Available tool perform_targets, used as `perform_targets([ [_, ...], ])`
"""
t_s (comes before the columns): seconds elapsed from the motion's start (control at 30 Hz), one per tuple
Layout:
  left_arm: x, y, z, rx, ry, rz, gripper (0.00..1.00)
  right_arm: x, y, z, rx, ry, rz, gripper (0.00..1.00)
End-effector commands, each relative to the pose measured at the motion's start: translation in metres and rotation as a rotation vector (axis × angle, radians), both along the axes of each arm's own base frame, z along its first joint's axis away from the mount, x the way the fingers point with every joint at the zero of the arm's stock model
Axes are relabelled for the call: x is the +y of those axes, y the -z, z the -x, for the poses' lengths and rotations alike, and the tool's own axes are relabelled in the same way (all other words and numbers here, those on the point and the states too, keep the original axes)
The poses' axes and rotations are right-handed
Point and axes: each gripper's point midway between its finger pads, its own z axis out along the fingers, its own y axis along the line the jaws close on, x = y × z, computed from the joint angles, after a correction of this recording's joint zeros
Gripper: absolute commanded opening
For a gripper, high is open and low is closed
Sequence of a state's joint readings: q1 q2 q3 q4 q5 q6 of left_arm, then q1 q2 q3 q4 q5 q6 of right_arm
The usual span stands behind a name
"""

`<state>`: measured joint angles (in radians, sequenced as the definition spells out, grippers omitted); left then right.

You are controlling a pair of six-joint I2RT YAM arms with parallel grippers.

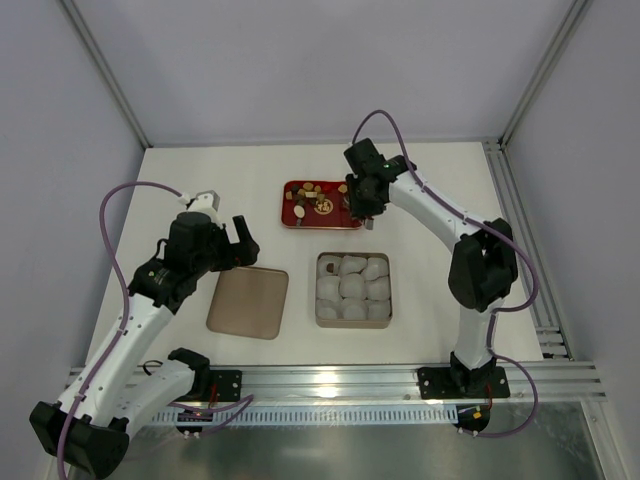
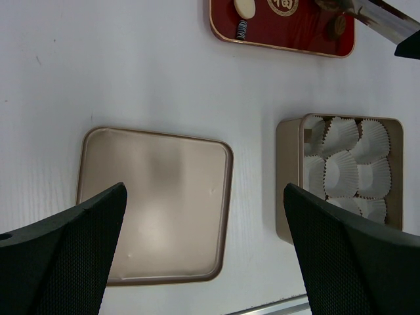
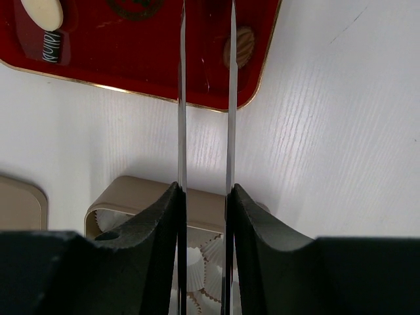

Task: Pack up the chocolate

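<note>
Right wrist view: right hand (image 3: 207, 13) narrow, empty, over red tray (image 3: 98, 39), tan chocolate (image 3: 237, 46) just beside it.

Small chocolates (image 1: 312, 188), cream, tan, dark brown and gold, round and square, scattered loose on a red tray (image 1: 340, 221)

Tray (image 3: 125, 56) glossy red, mirror-smooth, with a gilt rim; lid (image 2: 157, 203) and box (image 2: 289, 177) tan metal, satin sheen, smooth; cups (image 2: 341, 174) white pleated paper, matt; table (image 2: 98, 65) white, matt, faintly grained; left fingers (image 2: 59, 262) black plastic, finely stippled; right blades (image 3: 182, 98) thin polished metal.
</note>
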<state>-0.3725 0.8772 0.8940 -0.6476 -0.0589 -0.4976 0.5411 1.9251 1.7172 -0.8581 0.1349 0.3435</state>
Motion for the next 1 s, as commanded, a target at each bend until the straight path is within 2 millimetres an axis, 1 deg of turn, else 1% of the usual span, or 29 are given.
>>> perform_targets([
  [0.0,-0.001,-0.007,-0.002,-0.028,-0.003,0.02,1.0,0.0,-0.041,0.003,-0.089,-0.007,-0.051,0.37],
  [0.27,-0.001,-0.006,-0.003,-0.026,-0.005,0.02,1.0,-0.001,-0.06,0.013,-0.112,-0.019,-0.092,0.37],
  [0.37,-0.001,-0.006,-0.002,-0.026,-0.003,0.021,1.0,-0.004,-0.066,0.021,-0.114,-0.025,-0.104,0.37],
  [0.4,-0.001,-0.006,-0.002,-0.025,-0.005,0.019,1.0,-0.006,-0.073,0.026,-0.124,-0.027,-0.112,0.37],
  [0.47,-0.002,-0.006,-0.002,-0.024,-0.002,0.021,1.0,-0.007,-0.079,0.033,-0.127,-0.034,-0.13,0.37],
  [0.5,-0.002,-0.006,-0.003,-0.023,-0.002,0.02,1.0,-0.01,-0.077,0.039,-0.116,-0.036,-0.128,0.37],
  [0.53,-0.002,-0.006,-0.003,-0.024,-0.004,0.021,1.0,-0.01,-0.087,0.046,-0.13,-0.045,-0.153,0.37],
  [0.6,-0.001,-0.005,-0.003,-0.022,-0.005,0.018,1.0,-0.014,-0.085,0.058,-0.112,-0.049,-0.159,0.36],
  [0.63,-0.002,-0.006,-0.003,-0.022,-0.004,0.021,1.0,-0.017,-0.094,0.065,-0.13,-0.053,-0.178,0.37],
  [0.67,-0.002,-0.005,-0.003,-0.021,-0.004,0.019,1.0,-0.018,-0.088,0.074,-0.102,-0.06,-0.185,0.37],
  [0.7,-0.002,-0.005,-0.003,-0.02,-0.002,0.019,1.0,-0.02,-0.09,0.079,-0.104,-0.063,-0.191,0.37],
  [0.73,-0.002,-0.004,-0.003,-0.016,0.0,0.02,1.0,-0.024,-0.097,0.085,-0.123,-0.06,-0.202,0.37],
  [0.77,-0.003,-0.004,-0.003,-0.016,0.0,0.02,1.0,-0.022,-0.093,0.098,-0.086,-0.084,-0.22,0.37],
  [0.83,-0.003,-0.003,-0.003,-0.014,0.001,0.02,1.0,-0.025,-0.095,0.109,-0.083,-0.086,-0.228,0.36],
  [0.87,-0.003,-0.004,-0.003,-0.015,0.003,0.022,1.0,-0.029,-0.102,0.117,-0.1,-0.092,-0.24,0.36],
  [0.97,-0.003,-0.004,-0.004,-0.014,0.001,0.02,1.0,-0.032,-0.092,0.141,-0.053,-0.108,-0.242,0.37],
])
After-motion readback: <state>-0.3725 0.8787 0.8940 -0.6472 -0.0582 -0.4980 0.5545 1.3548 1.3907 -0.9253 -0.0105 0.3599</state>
